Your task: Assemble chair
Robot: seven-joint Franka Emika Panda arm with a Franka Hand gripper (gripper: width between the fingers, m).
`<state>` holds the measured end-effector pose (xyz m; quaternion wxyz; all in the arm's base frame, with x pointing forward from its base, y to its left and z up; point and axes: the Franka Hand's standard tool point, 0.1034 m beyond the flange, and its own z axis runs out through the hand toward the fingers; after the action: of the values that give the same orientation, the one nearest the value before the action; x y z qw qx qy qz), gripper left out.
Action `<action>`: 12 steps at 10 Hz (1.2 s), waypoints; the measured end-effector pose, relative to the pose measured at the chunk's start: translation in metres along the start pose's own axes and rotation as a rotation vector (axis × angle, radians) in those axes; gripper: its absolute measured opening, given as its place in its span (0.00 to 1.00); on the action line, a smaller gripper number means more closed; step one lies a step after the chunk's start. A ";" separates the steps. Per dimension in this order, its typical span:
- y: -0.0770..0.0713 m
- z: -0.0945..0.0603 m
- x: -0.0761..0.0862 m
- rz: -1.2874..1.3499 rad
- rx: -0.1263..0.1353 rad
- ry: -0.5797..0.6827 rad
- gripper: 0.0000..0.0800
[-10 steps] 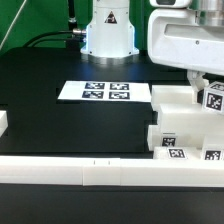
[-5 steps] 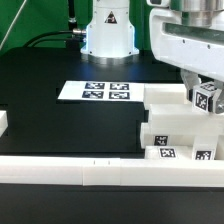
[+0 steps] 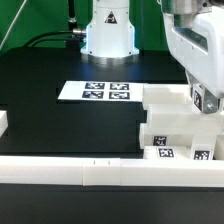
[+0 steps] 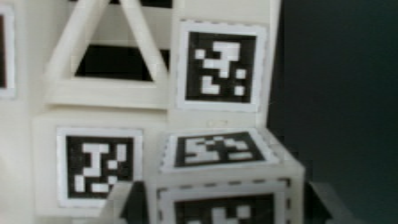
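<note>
My gripper (image 3: 207,101) hangs at the exterior view's right, right over the white chair parts (image 3: 178,125). It is shut on a small white tagged cube (image 4: 224,178). A dark finger (image 4: 132,207) presses each side of the cube. In the wrist view the gripper (image 4: 228,212) sits at the picture's lower edge. Behind the cube stands a white X-braced side frame (image 4: 111,50) with a tagged block (image 4: 221,66) beside it. In the exterior view the cube is mostly hidden by the gripper's body.
The marker board (image 3: 96,91) lies flat on the black table, to the exterior view's left of the chair parts. A long low white rail (image 3: 90,172) runs along the front edge. A short rail piece (image 3: 3,122) sits at the left. The robot base (image 3: 108,30) stands at the back.
The wrist has turned and the arm body has swung toward the exterior view's left. The cube's tag, plain before, is now turned aslant. The stacked chair parts have shifted slightly left.
</note>
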<state>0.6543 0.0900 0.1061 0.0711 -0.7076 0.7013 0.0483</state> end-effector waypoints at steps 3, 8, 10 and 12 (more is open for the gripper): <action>0.002 0.000 -0.001 0.251 -0.015 -0.005 0.35; 0.001 0.000 -0.002 0.394 -0.012 -0.012 0.35; 0.001 0.001 -0.002 0.351 -0.012 -0.012 0.73; 0.001 0.001 -0.002 0.202 -0.012 -0.012 0.80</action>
<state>0.6529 0.0918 0.1055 0.0658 -0.6334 0.7684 0.0634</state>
